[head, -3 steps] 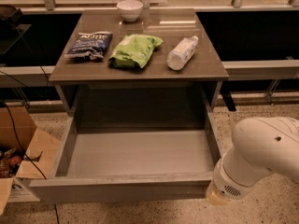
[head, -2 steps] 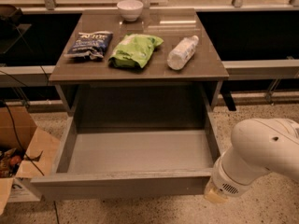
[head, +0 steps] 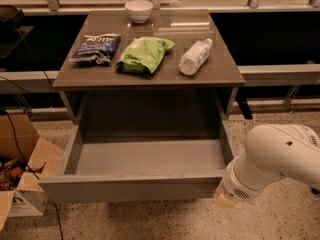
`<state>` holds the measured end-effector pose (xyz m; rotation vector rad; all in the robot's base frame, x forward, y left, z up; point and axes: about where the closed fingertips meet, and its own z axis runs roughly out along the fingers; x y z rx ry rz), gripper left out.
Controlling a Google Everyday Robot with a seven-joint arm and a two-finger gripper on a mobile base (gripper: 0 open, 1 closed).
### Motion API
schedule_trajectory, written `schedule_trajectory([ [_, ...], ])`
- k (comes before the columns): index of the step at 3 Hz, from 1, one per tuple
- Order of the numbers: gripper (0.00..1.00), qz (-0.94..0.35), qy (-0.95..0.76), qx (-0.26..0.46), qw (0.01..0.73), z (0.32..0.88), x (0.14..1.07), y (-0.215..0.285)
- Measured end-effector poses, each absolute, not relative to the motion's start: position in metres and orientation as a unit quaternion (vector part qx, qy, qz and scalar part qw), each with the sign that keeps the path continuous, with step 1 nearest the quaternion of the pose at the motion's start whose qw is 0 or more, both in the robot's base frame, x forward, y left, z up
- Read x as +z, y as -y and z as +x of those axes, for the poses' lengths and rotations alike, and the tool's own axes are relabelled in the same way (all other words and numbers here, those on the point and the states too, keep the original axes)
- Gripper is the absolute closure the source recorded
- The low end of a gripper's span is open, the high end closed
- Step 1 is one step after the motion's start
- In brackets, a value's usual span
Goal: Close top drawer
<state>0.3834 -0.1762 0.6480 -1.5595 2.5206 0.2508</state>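
Hanging at the right end of the open top drawer [head: 130, 188], the tool [head: 225, 200] looks placed to push; its grip state cannot be told.

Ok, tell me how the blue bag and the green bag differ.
The blue bag is dark with white lettering; the green bag is bright and bigger. The blue bag lies left of the green bag. Both lie on the table. The gripper is at the front right corner of the drawer.

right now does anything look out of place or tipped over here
The top drawer hangs wide open and empty; the bottle lies on its side on the cabinet top. The gripper sits at the drawer front's right end.
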Motion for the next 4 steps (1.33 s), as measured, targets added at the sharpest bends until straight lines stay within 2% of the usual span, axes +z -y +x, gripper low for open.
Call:
schedule_trajectory([
  [1, 1.00, -0.523, -0.842, 0.085, 0.099, 0.399, 0.644, 0.172],
  [2, 1.00, -0.525, -0.836, 0.087, 0.133, 0.437, 0.637, 0.161],
  [4, 1.00, -0.536, -0.828, 0.074, 0.150, 0.456, 0.640, 0.151],
])
